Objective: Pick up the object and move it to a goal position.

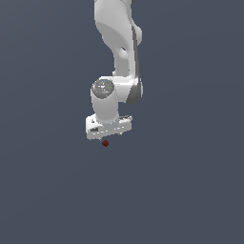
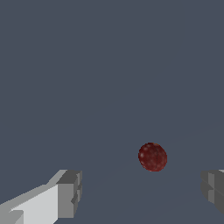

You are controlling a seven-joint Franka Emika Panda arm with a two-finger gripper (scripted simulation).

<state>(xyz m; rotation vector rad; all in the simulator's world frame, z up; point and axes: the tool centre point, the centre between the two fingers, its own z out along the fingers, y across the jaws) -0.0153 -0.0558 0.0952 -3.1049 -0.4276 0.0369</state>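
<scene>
The object is a tiny dark red roundish lump lying on the flat grey surface, just below the white gripper in the exterior view. In the wrist view the object shows as a mottled red ball lying ahead of the gripper, between the lines of its two grey fingertips and nearer the other fingertip. The jaws stand wide apart with nothing between them. The gripper is open and does not touch the object.
The white arm comes down from the top of the exterior view. Plain grey surface spreads all around.
</scene>
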